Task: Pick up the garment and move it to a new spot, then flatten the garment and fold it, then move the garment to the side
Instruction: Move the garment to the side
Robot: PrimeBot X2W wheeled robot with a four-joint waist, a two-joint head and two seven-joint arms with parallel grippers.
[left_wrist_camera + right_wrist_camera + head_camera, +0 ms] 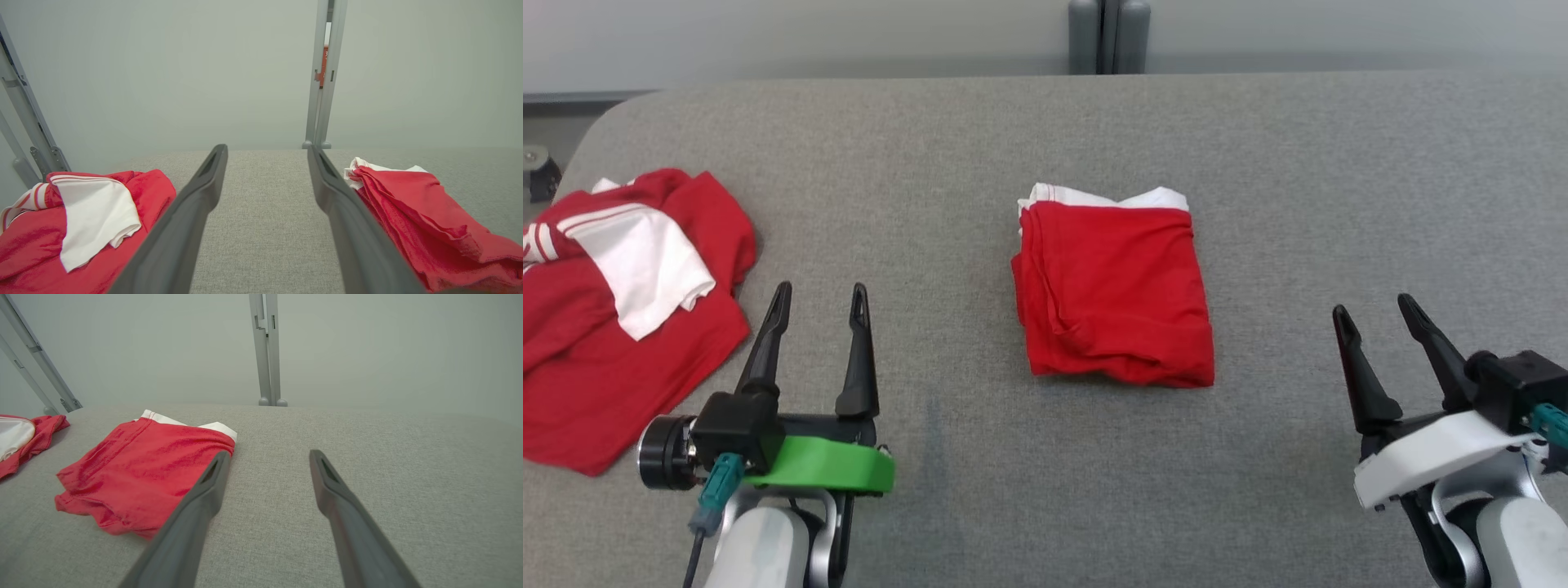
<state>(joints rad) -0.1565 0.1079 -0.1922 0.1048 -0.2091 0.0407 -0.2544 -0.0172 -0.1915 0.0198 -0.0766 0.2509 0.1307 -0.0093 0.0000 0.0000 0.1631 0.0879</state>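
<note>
A red garment (1115, 294) with a white edge lies folded into a neat square at the middle of the grey fabric table (1013, 131). A second red and white garment (613, 327) lies crumpled at the table's left edge. My left gripper (821, 287) hovers open between the two, touching neither. In the left wrist view its fingers (184, 228) frame bare fabric, with the crumpled garment (81, 212) on one side and the folded garment (421, 212) on the other. My right gripper (1372, 305) stands open to the right of the folded garment (151, 473), holding nothing.
A grey post (1109, 37) rises behind the table's far edge at the middle. The table's far left corner is rounded, with a small dark object (539, 171) beyond it. Bare fabric stretches across the far side and the right half.
</note>
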